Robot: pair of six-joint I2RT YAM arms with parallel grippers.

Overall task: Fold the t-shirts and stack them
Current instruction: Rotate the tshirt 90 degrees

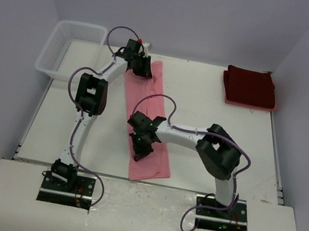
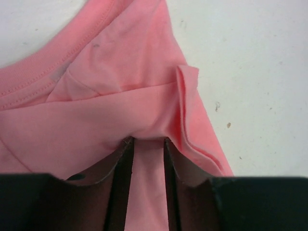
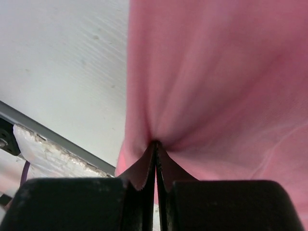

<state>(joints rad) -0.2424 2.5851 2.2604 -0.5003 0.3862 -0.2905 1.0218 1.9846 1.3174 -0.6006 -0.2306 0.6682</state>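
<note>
The pink shirt [image 1: 140, 95] lies as a long strip on the tabletop [image 1: 215, 143], running from 12 to 6 o'clock. The right fingers [image 3: 140, 171] pinch its 6 o'clock end, probably to straighten it. The left fingers [image 2: 123, 166], at 12, stand parted with cloth loose between them. The maroon shirt [image 1: 249, 87] sits folded at 2 o'clock.

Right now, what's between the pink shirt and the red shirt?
Just bare white table. Nothing sits between the pink shirt and the folded red shirt. The top view shows this.
</note>
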